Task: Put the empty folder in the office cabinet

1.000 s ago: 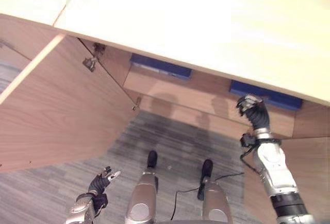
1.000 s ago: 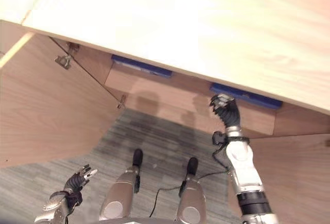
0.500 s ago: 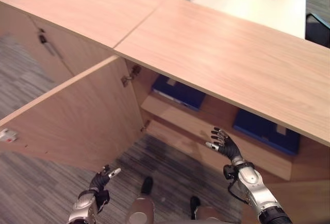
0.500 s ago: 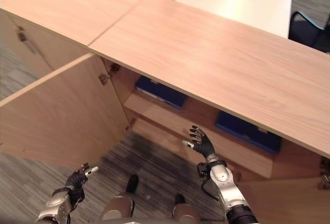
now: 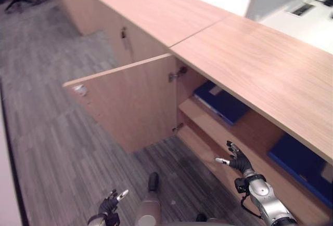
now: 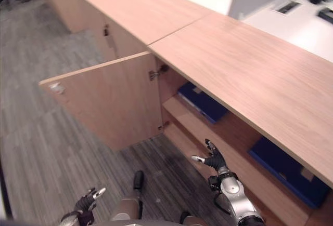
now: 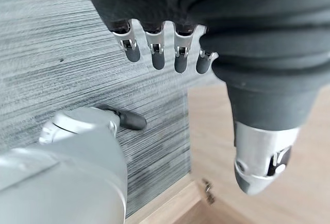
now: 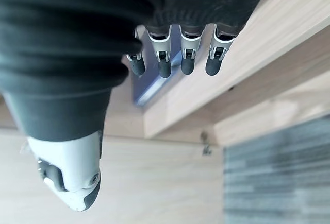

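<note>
While the right hand (image 5: 235, 159) hovers with its fingers (image 8: 186, 59) spread and straight, holding nothing, it sits just in front of the near edge of the upper shelf inside the office cabinet (image 6: 218, 65), low on the right of the scene. Its own wrist view shows the thumb (image 8: 72, 177) standing apart from the fingers, with a blue edge on the shelf showing past the fingertips. On that shelf, to the left and farther in, lies a blue folder (image 5: 221, 103), flat, partly under the cabinet's top board. A second blue folder (image 6: 283, 171) lies flat on the same shelf at the right, well apart from the first; whether either one is empty cannot be told. The left hand (image 6: 88, 201) hangs low at the near left, over the grey striped carpet floor (image 5: 47, 132), its fingers (image 7: 154, 54) relaxed and apart, carrying nothing and well away from the cabinet. The cabinet door (image 5: 130, 101) stands swung open toward the left, with a small round fitting (image 5: 79, 89) near its free upper corner and two hinges (image 5: 177, 74) where it joins the cabinet body. The light wooden top runs from far left to near right, with a seam between two boards. Beyond it, at the far right, a white surface (image 6: 270, 18) carries a few dark flat items (image 6: 325, 14) too small to tell.
</note>
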Robot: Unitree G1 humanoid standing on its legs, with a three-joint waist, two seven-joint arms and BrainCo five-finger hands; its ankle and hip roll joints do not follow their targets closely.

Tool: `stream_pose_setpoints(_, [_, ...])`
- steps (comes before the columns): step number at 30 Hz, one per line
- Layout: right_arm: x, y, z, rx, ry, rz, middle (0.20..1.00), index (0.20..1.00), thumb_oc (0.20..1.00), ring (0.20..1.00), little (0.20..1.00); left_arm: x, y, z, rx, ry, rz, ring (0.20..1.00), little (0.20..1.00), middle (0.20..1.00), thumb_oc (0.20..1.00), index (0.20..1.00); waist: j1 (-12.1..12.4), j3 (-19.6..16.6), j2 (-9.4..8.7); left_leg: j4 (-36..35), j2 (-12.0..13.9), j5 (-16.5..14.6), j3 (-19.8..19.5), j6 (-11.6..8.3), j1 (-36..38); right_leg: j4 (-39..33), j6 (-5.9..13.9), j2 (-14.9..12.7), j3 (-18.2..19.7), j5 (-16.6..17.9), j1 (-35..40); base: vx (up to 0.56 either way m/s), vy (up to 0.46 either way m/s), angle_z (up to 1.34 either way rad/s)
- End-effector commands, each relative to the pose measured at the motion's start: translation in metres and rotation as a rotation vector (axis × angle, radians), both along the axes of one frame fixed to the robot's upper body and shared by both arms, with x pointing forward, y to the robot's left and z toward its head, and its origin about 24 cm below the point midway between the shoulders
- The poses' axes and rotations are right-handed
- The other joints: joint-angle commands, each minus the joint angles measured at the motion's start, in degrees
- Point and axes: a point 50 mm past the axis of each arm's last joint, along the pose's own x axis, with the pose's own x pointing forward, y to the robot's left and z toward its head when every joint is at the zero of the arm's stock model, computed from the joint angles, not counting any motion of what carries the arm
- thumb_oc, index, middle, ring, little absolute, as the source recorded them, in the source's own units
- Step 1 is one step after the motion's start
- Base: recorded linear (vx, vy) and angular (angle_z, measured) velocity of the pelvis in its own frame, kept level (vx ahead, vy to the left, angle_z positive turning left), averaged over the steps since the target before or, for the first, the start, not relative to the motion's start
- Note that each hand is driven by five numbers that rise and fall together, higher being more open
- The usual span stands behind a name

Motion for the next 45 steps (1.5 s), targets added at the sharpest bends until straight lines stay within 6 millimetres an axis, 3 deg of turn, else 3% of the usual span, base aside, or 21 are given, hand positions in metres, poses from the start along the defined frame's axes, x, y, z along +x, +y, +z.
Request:
stream_pose_setpoints(1, [0.009,0.0,0.016,0.016,-0.1,-0.01,1.0,1.0,1.0,1.0,1.0,0.028,0.019,0.018,0.055,-0.117,0.014,1.0,1.0,1.0,1.0,1.0,-2.21,-0.29,0.45,-1.42,1.85,5.57,-3.12,-2.67,5.57,-1.91,5.79,-0.4,2.03,-0.59,-1.43,-0.13,0.084,1.11])
stream_pose_setpoints(4, [0.005,-0.002,0.013,0.027,-0.082,-0.018,1.0,1.0,1.0,1.0,1.0,0.027,0.016,0.018,0.049,-0.122,0.019,1.0,1.0,1.0,1.0,1.0,-3.23,-2.21,0.15,-0.83,4.0,2.9,-2.84,-3.97,11.5,-3.66,6.4,-3.07,-2.16,1.92,-1.57,-0.09,0.135,0.83])
stream_pose_setpoints(8, [0.007,-0.001,0.012,0.028,-0.075,-0.016,1.0,1.0,1.0,1.0,1.0,0.024,0.014,0.016,0.042,-0.114,0.021,1.0,1.0,1.0,1.0,1.0,-3.23,-3.92,1.01,-3.4,4.34,1.91,-3.57,-5.27,15.32,-4.55,7.24,-4.35,-5.07,3.47,-1.35,-0.03,0.18,0.79])
stream_pose_setpoints(14, [0.012,0.0,0.015,0.026,-0.093,-0.037,1.0,1.0,1.0,1.0,1.0,0.025,0.012,0.016,0.043,-0.107,-0.015,1.0,1.0,1.0,1.0,1.0,-2.19,-4.25,0.75,-7.55,1.19,1.3,-5.08,-4.11,15.47,-3.7,8.61,-6.67,-6.64,5.21,-1.07,-0.01,0.188,0.36])
stream_pose_setpoints(18, [0.016,0.008,0.014,0.048,-0.092,-0.041,1.0,1.0,1.0,1.0,1.0,0.031,0.02,0.021,0.071,-0.117,-0.047,1.0,1.0,1.0,1.0,1.0,-0.52,-4.12,-0.97,-8.12,-3.53,-0.8,-7.71,-1.42,13.91,-3.08,10.98,-11.17,-7.49,7.9,-1.38,-0.03,0.296,0.37])
stream_pose_setpoints(24, [0.018,0.017,0.011,0.082,-0.089,-0.05,1.0,1.0,1.0,1.0,1.0,0.035,0.025,0.026,0.091,-0.139,-0.053,1.0,1.0,1.0,1.0,1.0,0.63,-3.16,-2.04,-7.71,-7.13,-2.72,-8.26,1.18,13.16,-0.12,12.35,-14.29,-6.44,9.81,-3.0,-0.02,0.183,0.22])
stream_pose_setpoints(25, [0.019,0.019,0.012,0.083,-0.091,-0.045,1.0,1.0,1.0,1.0,1.0,0.036,0.027,0.027,0.1,-0.145,-0.056,1.0,1.0,1.0,1.0,1.0,0.55,-2.66,-2.27,-7.69,-7.67,-2.92,-7.95,1.7,13.39,1.21,12.64,-14.9,-5.94,11.44,-3.9,-0.06,0.177,0.13])
stream_pose_setpoints(26, [0.021,0.025,0.01,0.096,-0.085,-0.032,1.0,1.0,1.0,1.0,1.0,0.039,0.03,0.031,0.107,-0.163,-0.049,1.0,1.0,1.0,1.0,1.0,0.38,-1.61,-2.0,-7.85,-7.92,-2.83,-7.31,2.48,13.8,4.06,12.76,-14.86,-4.69,12.97,-5.71,-0.08,0.24,0.04])
stream_pose_setpoints(28, [0.021,0.027,0.01,0.104,-0.084,-0.025,1.0,1.0,1.0,1.0,1.0,0.041,0.031,0.032,0.111,-0.171,-0.045,1.0,1.0,1.0,1.0,1.0,0.52,-1.22,-1.7,-8.02,-7.85,-2.7,-6.76,2.75,14.04,5.53,12.67,-14.02,-3.25,12.12,-6.56,-0.06,0.2,-0.17])
stream_pose_setpoints(29, [0.018,0.029,0.008,0.112,-0.076,-0.015,1.0,1.0,1.0,1.0,1.0,0.045,0.03,0.035,0.115,-0.191,-0.052,1.0,1.0,1.0,1.0,1.0,-0.19,-0.82,-0.9,-8.09,-8.25,-2.38,-6.64,3.62,14.3,8.2,11.45,-9.27,0.16,8.82,-8.28,-0.03,0.212,-0.29])
stream_pose_setpoints(31, [0.013,0.028,0.006,0.112,-0.064,-0.012,1.0,1.0,1.0,1.0,1.0,0.049,0.03,0.038,0.123,-0.201,-0.069,1.0,1.0,1.0,1.0,1.0,-0.67,-0.98,-0.12,-8.67,-8.95,-2.05,-6.89,4.39,14.6,8.64,10.87,-4.88,1.11,4.76,-9.04,0.0,0.192,-0.13])
stream_pose_setpoints(34, [0.006,0.026,0.0,0.108,-0.036,-0.017,1.0,1.0,1.0,1.0,1.0,0.049,0.028,0.038,0.12,-0.203,-0.085,1.0,1.0,1.0,1.0,1.0,-0.35,-1.24,-0.26,-9.25,-9.55,-2.12,-6.39,4.53,15.01,7.08,9.68,-4.53,-1.63,3.5,-7.83,0.03,0.027,0.08])
stream_pose_setpoints(37, [-0.006,0.017,-0.01,0.086,0.016,-0.03,1.0,1.0,1.0,1.0,1.0,0.053,0.02,0.038,0.11,-0.223,-0.107,1.0,1.0,1.0,1.0,1.0,-1.31,-1.83,-0.33,-10.01,-10.21,-2.04,-6.38,4.46,15.88,3.64,9.59,-3.26,1.72,3.71,-6.8,0.07,0.0,0.03])
stream_pose_setpoints(43, [-0.022,0.007,-0.019,0.053,0.076,-0.039,1.0,1.0,1.0,1.0,1.0,0.056,0.007,0.04,0.098,-0.249,-0.171,1.0,1.0,1.0,1.0,1.0,-1.7,-3.11,-0.01,-11.26,-9.89,-1.92,-5.06,3.94,17.11,-1.36,9.79,-3.53,2.27,5.3,-4.42,0.05,-0.035,-0.12])
stream_pose_setpoints(45, [-0.029,0.003,-0.021,0.042,0.095,-0.047,1.0,1.0,1.0,1.0,1.0,0.065,0.001,0.048,0.108,-0.3,-0.202,1.0,1.0,1.0,1.0,1.0,-2.23,-3.78,0.14,-11.72,-9.6,-1.93,-4.33,3.61,18.11,-3.15,9.79,-3.38,2.59,5.64,-3.04,0.1,-0.075,-0.19])
